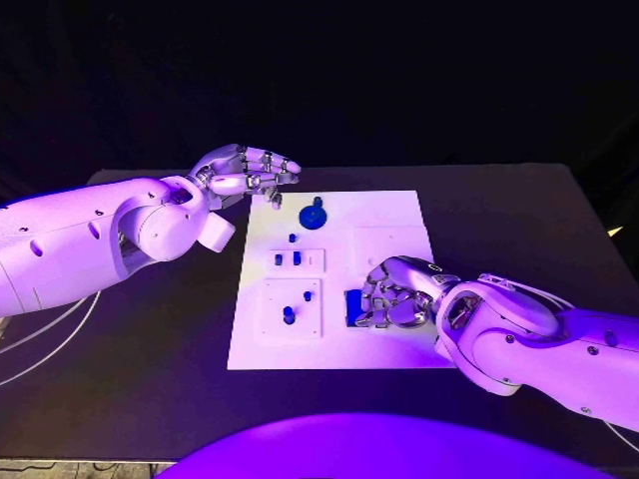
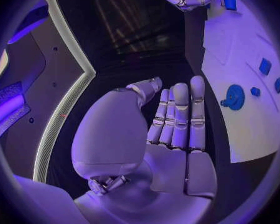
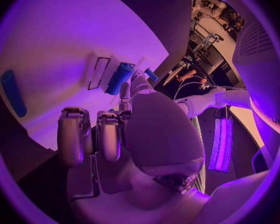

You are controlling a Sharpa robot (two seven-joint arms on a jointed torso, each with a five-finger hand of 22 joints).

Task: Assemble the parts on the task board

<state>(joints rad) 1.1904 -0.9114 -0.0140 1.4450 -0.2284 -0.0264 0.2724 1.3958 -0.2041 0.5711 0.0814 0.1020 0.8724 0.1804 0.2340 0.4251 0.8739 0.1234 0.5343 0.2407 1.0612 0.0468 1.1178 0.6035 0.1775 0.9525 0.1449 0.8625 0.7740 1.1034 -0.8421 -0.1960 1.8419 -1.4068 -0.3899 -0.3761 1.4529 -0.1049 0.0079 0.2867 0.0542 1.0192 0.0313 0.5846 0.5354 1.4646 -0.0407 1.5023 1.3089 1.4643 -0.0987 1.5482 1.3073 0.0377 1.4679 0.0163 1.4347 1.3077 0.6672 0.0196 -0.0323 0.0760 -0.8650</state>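
The white task board (image 1: 384,215) is lying in the middle of the black tabletop (image 1: 521,210), and its recessed pockets are serving as the containers here. Near the far edge a round blue disc part (image 1: 313,215) is sitting on the board, with a tiny blue piece (image 1: 293,238) just beside it toward the robot. Below that, a small rectangular pocket (image 1: 297,259) is holding two short blue pieces standing side by side. A larger square recess (image 1: 293,307) nearer the robot is carrying two more small blue parts, one close to its middle and one nearer its far right corner. The left robot hand (image 1: 248,172) is hovering over the board's far left corner, fingers held together and slightly curled, holding nothing. The right robot hand (image 1: 394,292) is hovering over the board's right side with its fingers curled down by a blue block part (image 1: 354,305); whether it is truly gripping that block cannot be told.
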